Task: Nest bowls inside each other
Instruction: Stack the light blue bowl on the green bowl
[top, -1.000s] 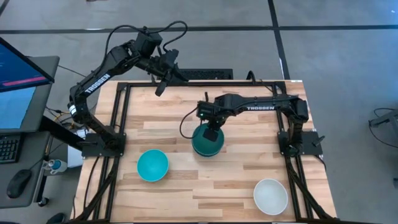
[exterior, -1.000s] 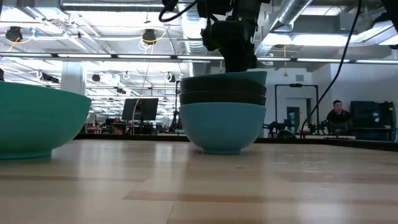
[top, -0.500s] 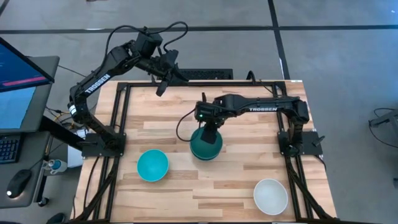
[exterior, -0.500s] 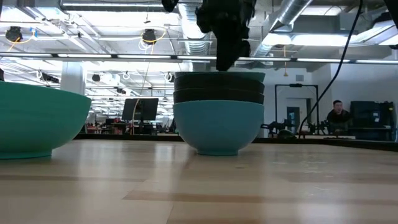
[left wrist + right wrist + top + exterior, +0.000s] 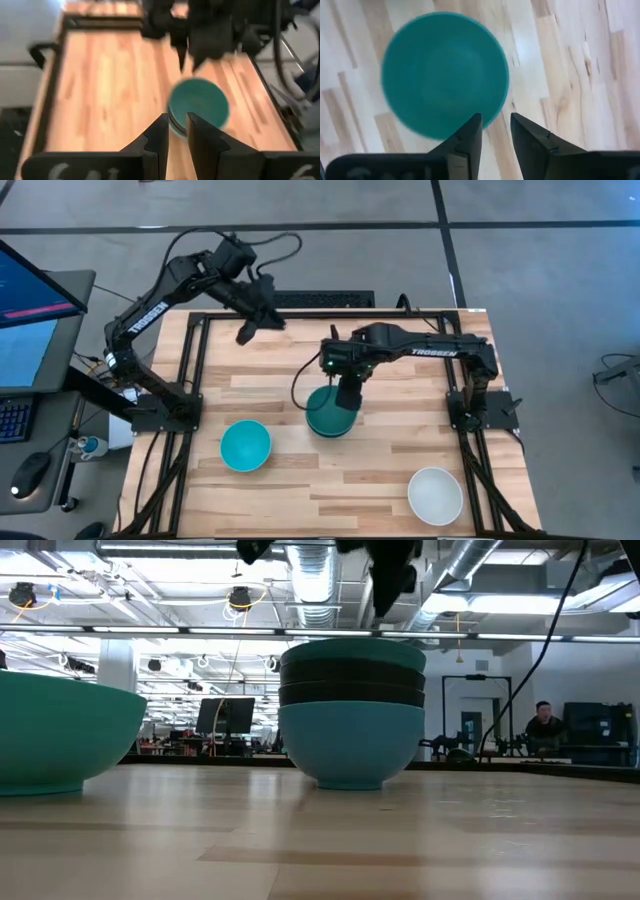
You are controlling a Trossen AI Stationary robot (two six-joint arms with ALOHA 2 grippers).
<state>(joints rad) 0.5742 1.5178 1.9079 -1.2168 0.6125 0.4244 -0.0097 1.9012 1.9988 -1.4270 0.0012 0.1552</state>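
A stack of bowls [image 5: 325, 420] stands on the table's middle: a sky-blue one [image 5: 350, 745] on the wood, two black ones [image 5: 352, 685] in it, a dark teal-green one [image 5: 445, 75] on top. My right gripper [image 5: 496, 132] hangs open straight above the stack's rim, pointing down, clear of it [image 5: 392, 585]. A turquoise bowl [image 5: 245, 445] and a white bowl [image 5: 435, 493] sit apart near the front. My left gripper [image 5: 244, 334] hovers high over the far left corner, its fingers a narrow gap apart [image 5: 178, 131], aimed at the stack.
A black frame [image 5: 200, 370] runs along the table's left, far and right sides. A monitor [image 5: 30, 310] stands off the table's left. Bare wood lies between the stack and the white bowl. A person [image 5: 545, 725] sits far back in the room.
My right gripper has let go of the dark teal-green bowl's rim and risen straight up, clear of the stack. That bowl, tilted a second ago, now sits level in the black one. My left gripper has tipped further down and drifted slightly toward the table's left.
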